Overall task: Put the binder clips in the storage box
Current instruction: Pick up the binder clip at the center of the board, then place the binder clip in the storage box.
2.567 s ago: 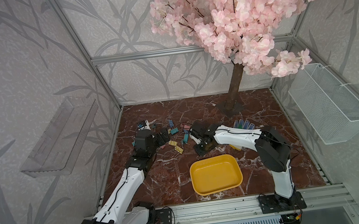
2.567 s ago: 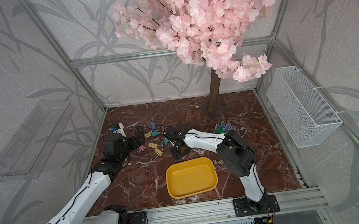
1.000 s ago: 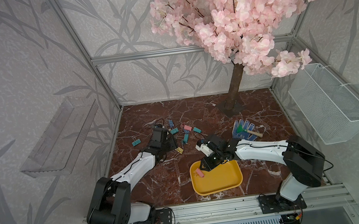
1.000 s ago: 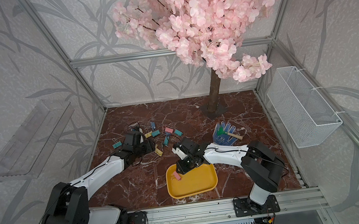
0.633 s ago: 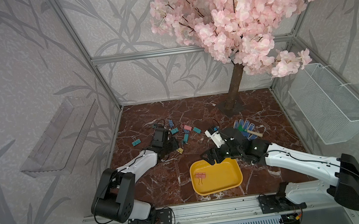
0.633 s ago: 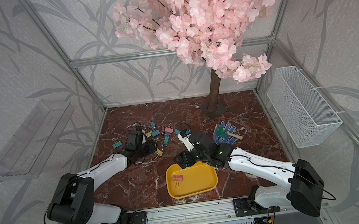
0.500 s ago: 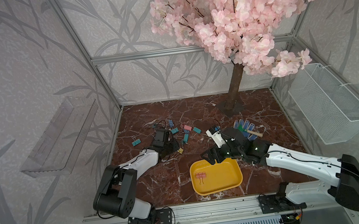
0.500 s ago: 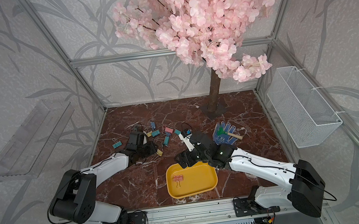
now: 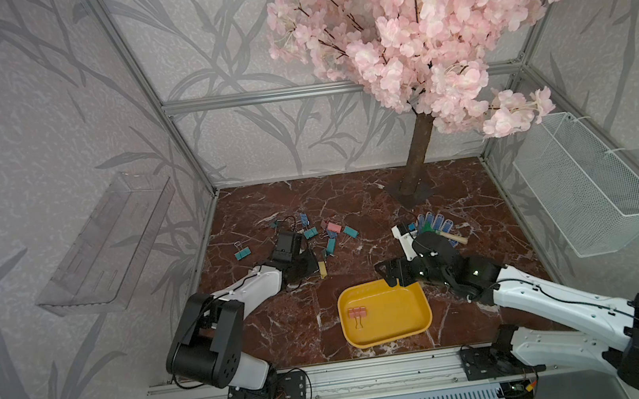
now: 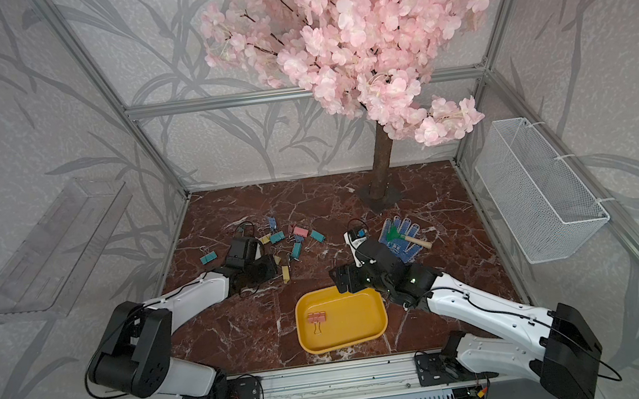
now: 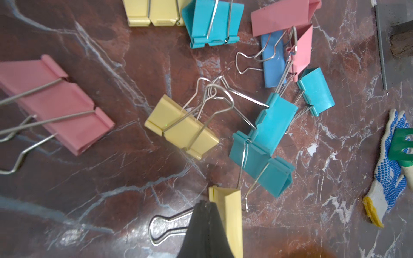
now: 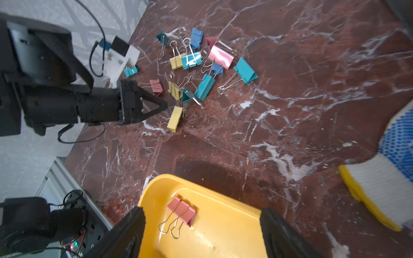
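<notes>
While scanning from the far left, first up: a lone teal clip (image 9: 242, 254) lying on the marble floor (image 9: 350, 196), off by itself. Next, the left gripper (image 11: 206, 205), down low at the near edge of the loose binder clips (image 9: 331, 244), fingers (image 11: 201, 232) pressed fully together. Parked right against a yellow clip (image 11: 232, 219), tips overlapping its wire handle. Honestly can't tell whether pinching that handle or just sitting on top of it. Just beyond, the rest of the pile: teal, blue, pink and yellow bodies, handles all tangled up. Then the storage box (image 9: 398, 315), closer to the front rail (image 9: 372, 374) and well apart from the pile, holding a single pink clip (image 9: 356, 313) flat near its left end. Hanging over the box's far edge, the right gripper (image 12: 201, 214), jaws spread wide, nothing between them but air. Further right, a blue-dotted work glove (image 10: 398, 249) flat on the marble, small green-headed tool (image 10: 394, 234) lying across it.
</notes>
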{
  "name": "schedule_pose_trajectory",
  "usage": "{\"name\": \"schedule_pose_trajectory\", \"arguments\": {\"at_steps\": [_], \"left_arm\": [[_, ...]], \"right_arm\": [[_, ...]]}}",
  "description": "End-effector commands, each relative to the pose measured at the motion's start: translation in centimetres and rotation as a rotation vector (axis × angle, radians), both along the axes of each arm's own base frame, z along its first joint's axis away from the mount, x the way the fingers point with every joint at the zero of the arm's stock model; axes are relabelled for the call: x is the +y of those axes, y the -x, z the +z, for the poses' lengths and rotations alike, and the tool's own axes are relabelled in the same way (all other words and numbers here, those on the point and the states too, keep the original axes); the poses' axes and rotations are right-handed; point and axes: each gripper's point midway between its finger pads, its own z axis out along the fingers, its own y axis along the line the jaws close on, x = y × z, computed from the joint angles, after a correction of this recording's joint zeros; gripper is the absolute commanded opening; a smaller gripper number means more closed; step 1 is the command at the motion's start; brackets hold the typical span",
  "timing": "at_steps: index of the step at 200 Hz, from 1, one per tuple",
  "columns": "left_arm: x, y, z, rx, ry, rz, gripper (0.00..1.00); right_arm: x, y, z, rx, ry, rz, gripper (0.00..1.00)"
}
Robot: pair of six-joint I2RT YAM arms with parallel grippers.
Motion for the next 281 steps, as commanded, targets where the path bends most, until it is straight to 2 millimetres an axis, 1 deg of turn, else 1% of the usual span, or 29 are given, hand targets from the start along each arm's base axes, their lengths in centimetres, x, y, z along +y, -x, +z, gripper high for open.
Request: {"name": "schedule_pose_trajectory", "arguments": {"at_steps": [1, 13, 19, 30, 41, 52, 69, 85, 94, 107, 122, 134, 150, 162, 174, 191, 196, 206, 209, 222, 239, 243, 254, 260, 267, 281], "left_arm": [[0.2, -0.3, 3.2, -0.055, -0.035, -0.024, 0.00], [-0.5, -0.4, 5.4, -0.095, -0.024, -0.068, 0.00], [-1.2, -0.3, 6.5, -0.111, -0.014, -0.102, 0.00], [-3.1, 0.2, 8.6, -0.149, -0.015, -0.192, 0.00], [-5.2, 1.2, 10.2, -0.173, -0.041, -0.298, 0.00], [-7.5, 2.6, 11.5, -0.187, -0.083, -0.404, 0.00], [-10.2, 5.4, 12.4, -0.182, -0.134, -0.537, 0.00], [-12.8, 8.7, 13.3, -0.203, -0.155, -0.674, 0.00], [-14.0, 10.6, 13.5, -0.217, -0.169, -0.745, 0.00], [-16.0, 14.0, 13.3, -0.234, -0.189, -0.886, 0.00], [-16.8, 16.7, 11.6, -0.216, -0.251, -0.982, 0.00], [-16.4, 17.6, 9.4, -0.172, -0.315, -1.004, 0.00], [-15.1, 17.3, 6.3, -0.116, -0.406, -0.970, 0.00], [-14.7, 16.6, 5.0, -0.124, -0.440, -0.933, 0.00], [-15.0, 15.9, 4.8, -0.155, -0.440, -0.901, 0.00], [-15.7, 15.0, 5.3, -0.220, -0.410, -0.859, 0.01], [-15.7, 14.9, 5.3, -0.231, -0.408, -0.850, 0.04], [-15.3, 14.2, 5.3, -0.251, -0.432, -0.808, 0.17], [-15.0, 13.9, 5.4, -0.253, -0.444, -0.785, 0.19], [-14.0, 12.8, 6.3, -0.260, -0.482, -0.695, 0.22], [-13.6, 11.3, 8.7, -0.307, -0.459, -0.625, 0.38], [-13.4, 10.8, 9.4, -0.323, -0.448, -0.601, 0.40], [-12.8, 9.2, 11.1, -0.368, -0.414, -0.532, 0.42], [-12.1, 7.9, 12.0, -0.394, -0.400, -0.486, 0.42], [-11.1, 6.5, 13.1, -0.416, -0.383, -0.422, 0.41], [-8.3, 3.7, 14.4, -0.434, -0.388, -0.285, 0.39]], "right_arm": [[-1.9, -1.0, -0.1, 0.022, -0.041, -0.100, 0.88], [-2.9, -1.6, -0.5, 0.050, -0.069, -0.139, 0.91], [-3.3, -1.9, -0.6, 0.063, -0.089, -0.157, 0.93], [-4.0, -2.4, -0.9, 0.092, -0.129, -0.186, 0.94], [-4.6, -2.9, -1.2, 0.123, -0.172, -0.210, 0.95], [-5.2, -3.4, -1.4, 0.159, -0.217, -0.242, 0.95], [-6.0, -4.0, -1.4, 0.178, -0.248, -0.267, 0.95], [-6.5, -4.2, -1.3, 0.177, -0.246, -0.273, 0.95], [-6.6, -4.3, -1.3, 0.177, -0.246, -0.273, 0.95], [-6.6, -4.2, -1.4, 0.183, -0.244, -0.273, 0.95], [-6.5, -4.2, -1.7, 0.193, -0.248, -0.272, 0.95], [-6.2, -4.3, -1.7, 0.198, -0.253, -0.259, 0.95], [-5.8, -4.3, -1.6, 0.208, -0.256, -0.240, 0.95], [-5.5, -4.2, -1.6, 0.217, -0.254, -0.225, 0.95], [-5.3, -4.1, -1.5, 0.223, -0.251, -0.210, 0.95], [-4.9, -3.9, -1.2, 0.217, -0.242, -0.188, 0.95], [-4.8, -3.8, -1.1, 0.214, -0.239, -0.182, 0.95], [-4.6, -3.8, -0.9, 0.209, -0.234, -0.173, 0.95], [-4.5, -3.8, -0.8, 0.206, -0.233, -0.171, 0.95], [-4.4, -3.8, -0.5, 0.204, -0.231, -0.168, 0.95], [-4.3, -3.7, -0.4, 0.201, -0.231, -0.164, 0.95], [-4.3, -3.8, -0.2, 0.197, -0.233, -0.165, 0.95], [-4.2, -3.8, 0.0, 0.191, -0.235, -0.164, 0.95], [-4.2, -3.9, 0.2, 0.187, -0.237, -0.164, 0.95], [-4.2, -3.9, 0.3, 0.185, -0.237, -0.164, 0.95], [-4.1, -3.9, 0.5, 0.182, -0.239, -0.161, 0.95]]}}
